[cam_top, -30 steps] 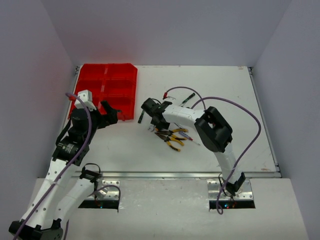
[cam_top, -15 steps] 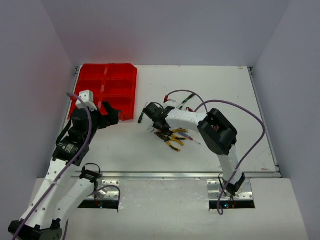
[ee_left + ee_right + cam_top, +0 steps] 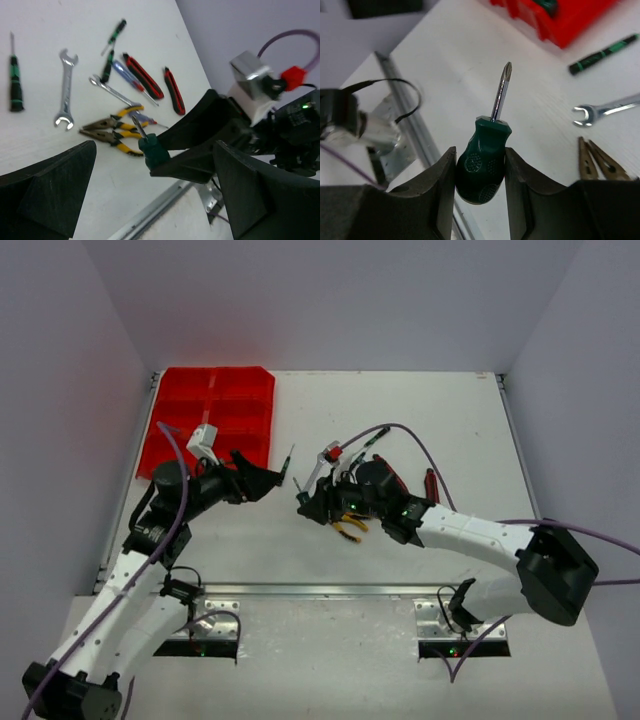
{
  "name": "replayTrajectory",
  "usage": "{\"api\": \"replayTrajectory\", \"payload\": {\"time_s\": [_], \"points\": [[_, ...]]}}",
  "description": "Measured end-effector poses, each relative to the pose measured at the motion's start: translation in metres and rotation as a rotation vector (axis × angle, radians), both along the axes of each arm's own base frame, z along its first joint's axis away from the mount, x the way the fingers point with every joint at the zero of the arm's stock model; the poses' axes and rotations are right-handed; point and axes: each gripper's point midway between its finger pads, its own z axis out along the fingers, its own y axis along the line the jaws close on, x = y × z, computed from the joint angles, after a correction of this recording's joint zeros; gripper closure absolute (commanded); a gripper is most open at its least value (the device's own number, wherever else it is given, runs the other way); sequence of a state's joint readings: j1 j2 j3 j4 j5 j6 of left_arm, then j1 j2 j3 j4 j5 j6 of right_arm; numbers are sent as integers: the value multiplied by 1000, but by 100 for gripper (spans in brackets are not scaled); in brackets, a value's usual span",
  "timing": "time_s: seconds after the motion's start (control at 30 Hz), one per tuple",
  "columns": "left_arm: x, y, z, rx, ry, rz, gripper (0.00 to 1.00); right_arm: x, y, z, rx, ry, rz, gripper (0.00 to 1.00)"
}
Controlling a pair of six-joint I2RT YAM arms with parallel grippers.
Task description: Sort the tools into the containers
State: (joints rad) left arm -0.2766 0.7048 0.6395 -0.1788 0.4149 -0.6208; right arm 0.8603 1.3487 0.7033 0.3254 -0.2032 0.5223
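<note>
The red organiser tray (image 3: pixel 245 390) sits at about 10 o'clock on the table (image 3: pixel 420 410), its long side running away from the arms. From overhead its compartments look red and bare where they show, though the left arm covers the near ones. In the right wrist view a dark green object (image 3: pixel 547 5) lies in a compartment at the frame's top edge; what it is cannot be told.

The right gripper (image 3: pixel 479 150) is clamped on the fat handle of a stubby green screwdriver (image 3: pixel 482 172), held above the table with its Phillips tip pointing toward 12 o'clock in that view. The left gripper (image 3: pixel 272 480) faces it from 9 o'clock, jaws spread wide and holding nothing.

The other tools lie loose on the table at 3 o'clock from the tray. In the left wrist view, these are:
- a green-black screwdriver (image 3: pixel 15 85) off alone
- an open-ended wrench (image 3: pixel 66 90)
- two slim green screwdrivers (image 3: pixel 114 35)
- two blue-red screwdrivers (image 3: pixel 130 80)
- two red-black cutters (image 3: pixel 142 75)
- a second wrench (image 3: pixel 115 92)
- two yellow-black pliers (image 3: pixel 112 122) side by side
</note>
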Motion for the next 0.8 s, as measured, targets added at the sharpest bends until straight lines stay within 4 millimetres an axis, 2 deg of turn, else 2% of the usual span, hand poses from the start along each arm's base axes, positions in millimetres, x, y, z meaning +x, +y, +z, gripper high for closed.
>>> {"api": "replayTrajectory", "payload": {"time_s": [0.1,0.13,0.2,0.33,0.37,0.43,0.47,0.6,0.7,0.73,0.8], "points": [[-7,-29,-26,-32,109,-105,3,-22,7,23,73,-72,135,100],[-11,-38,-32,-33,138,-136,7,-25,8,30,91,-93,158,100],[-18,-50,-33,-41,151,-173,17,-33,5,44,125,-133,193,100],[-24,-61,-16,-89,107,-222,58,-43,2,70,183,-198,233,100],[-24,-64,-11,-103,90,-233,60,-43,2,71,186,-201,237,100],[-27,-69,-1,-137,70,-265,88,-44,3,69,185,-198,244,100],[-28,-71,2,-148,63,-276,99,-44,3,68,184,-194,250,100],[-29,-75,8,-172,53,-298,100,-47,6,65,184,-185,272,100],[-28,-75,9,-174,51,-297,100,-47,6,65,185,-186,274,95],[-28,-75,9,-173,50,-292,100,-47,6,65,185,-187,272,89],[-26,-72,9,-169,53,-270,100,-45,6,65,185,-192,266,54]]}}
